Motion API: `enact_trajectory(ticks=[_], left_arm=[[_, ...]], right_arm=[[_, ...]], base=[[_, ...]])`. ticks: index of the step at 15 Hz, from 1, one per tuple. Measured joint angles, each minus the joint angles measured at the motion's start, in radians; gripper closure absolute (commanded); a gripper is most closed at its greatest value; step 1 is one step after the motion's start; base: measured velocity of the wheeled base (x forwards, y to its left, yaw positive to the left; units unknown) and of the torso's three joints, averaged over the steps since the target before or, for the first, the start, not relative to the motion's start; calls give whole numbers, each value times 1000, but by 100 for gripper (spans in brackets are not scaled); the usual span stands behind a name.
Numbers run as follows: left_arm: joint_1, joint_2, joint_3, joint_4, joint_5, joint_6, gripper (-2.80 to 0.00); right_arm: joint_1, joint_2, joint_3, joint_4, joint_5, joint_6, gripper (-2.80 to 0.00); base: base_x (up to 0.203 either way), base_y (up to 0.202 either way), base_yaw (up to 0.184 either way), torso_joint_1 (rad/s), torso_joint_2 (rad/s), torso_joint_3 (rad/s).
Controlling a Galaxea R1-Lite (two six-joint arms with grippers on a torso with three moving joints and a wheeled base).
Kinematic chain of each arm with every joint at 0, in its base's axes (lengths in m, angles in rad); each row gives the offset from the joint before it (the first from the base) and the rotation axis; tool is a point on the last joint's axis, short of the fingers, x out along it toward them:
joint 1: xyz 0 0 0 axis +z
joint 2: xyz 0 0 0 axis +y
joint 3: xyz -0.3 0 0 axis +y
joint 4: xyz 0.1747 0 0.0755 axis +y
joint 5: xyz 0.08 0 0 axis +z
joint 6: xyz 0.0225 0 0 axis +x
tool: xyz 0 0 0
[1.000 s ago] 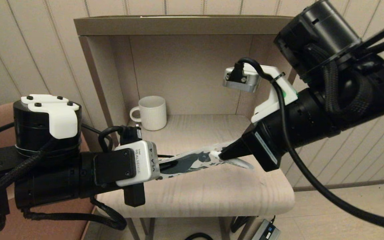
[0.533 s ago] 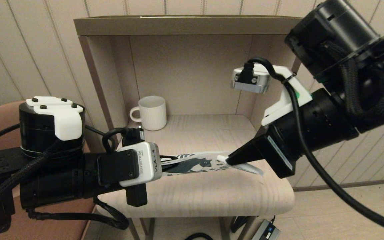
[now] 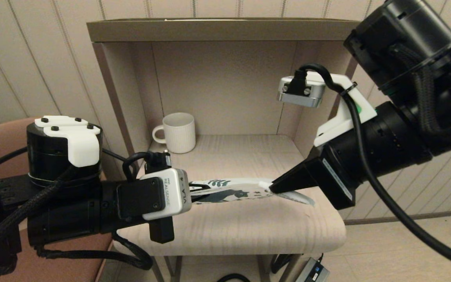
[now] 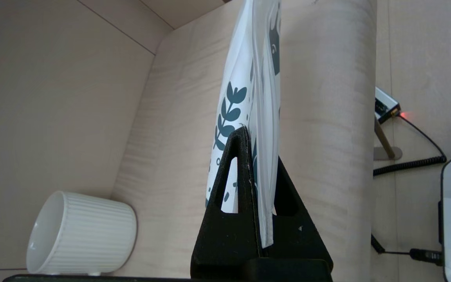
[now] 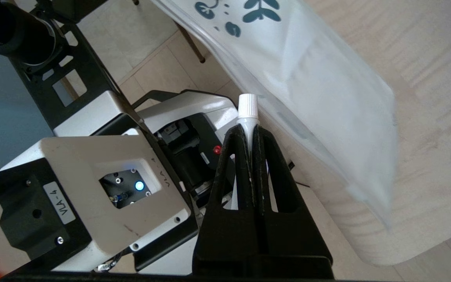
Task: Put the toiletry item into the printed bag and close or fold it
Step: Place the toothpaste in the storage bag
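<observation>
Here the left gripper [image 4: 253,133] is clenched on one end of the printed bag [image 3: 233,188], its two black fingers pressed flat against the white plastic edge so that the pouch stands out straight ahead of them. Beyond those fingertips the bag stretches away over the pale wooden shelf [image 3: 249,231], lifted clear of the surface, its teal leaf sprig and part of the dark cat print showing along its side.

At the far end of the bag from the left gripper comes the right gripper [image 5: 251,131], also pinched tight, grasping a small white toiletry tube [image 5: 247,111] by its neck. The ribbed screw cap sticks out just past the fingertips and lies right beside the bag's translucent end; whether the cap touches the plastic cannot be told. In the head view the tube's flat tail [image 3: 298,197] pokes out under the right gripper, slanting down toward the shelf.

Behind the left gripper and off to its side, a white ribbed mug [image 3: 176,132] stands upright in the back corner of the shelf alcove, well apart from both grippers. Below the shelf's front edge, on the floor, lies a small power adapter [image 3: 313,271] with a cable.
</observation>
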Motion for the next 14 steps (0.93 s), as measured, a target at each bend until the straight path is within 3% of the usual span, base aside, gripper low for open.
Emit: enact_trajectory(ticks=[14], left_arm=[[0,1,9,-9,-3,0,0]], right_arm=[[-6,74,-16,-6,-1,-3,0]], base=[[0,0,0,0,0,0]])
